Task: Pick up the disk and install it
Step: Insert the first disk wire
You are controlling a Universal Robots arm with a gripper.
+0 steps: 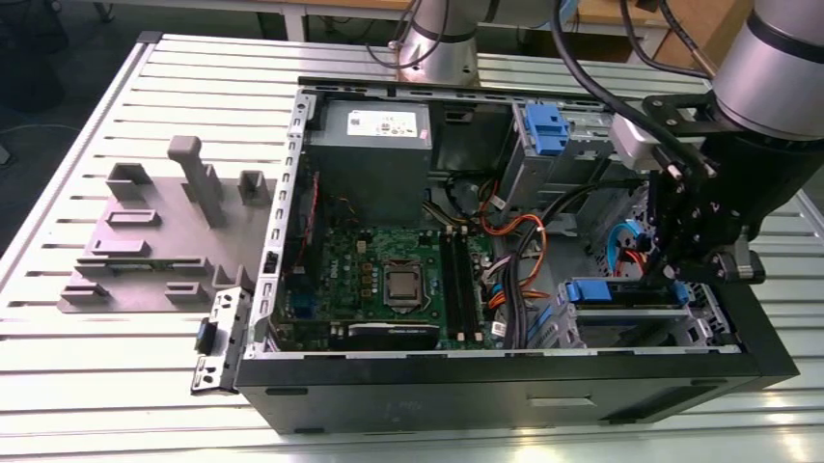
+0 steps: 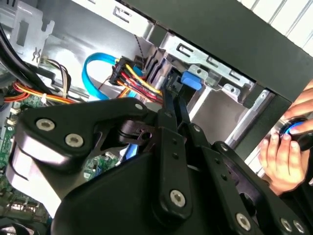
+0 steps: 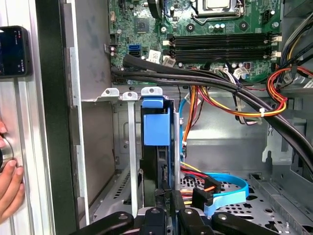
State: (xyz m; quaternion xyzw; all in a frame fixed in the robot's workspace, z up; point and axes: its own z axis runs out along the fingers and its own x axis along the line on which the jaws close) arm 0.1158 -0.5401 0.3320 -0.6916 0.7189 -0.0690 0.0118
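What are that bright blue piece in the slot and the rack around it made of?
The disk shows a bright blue carrier that looks like moulded plastic: even colour, soft sheen, rounded edges. The drive cage around it looks like bare sheet metal, dull grey, with folded tabs and punched holes. The gripper seems to be black painted or anodised metal with bolted joints, though I can't be sure.

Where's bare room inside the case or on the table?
Free: slatted table in front of the grey fixture, and the bay slot beside the disk. Crowded: cables between board and drive cage, and the cage's far end, where the claw sits.
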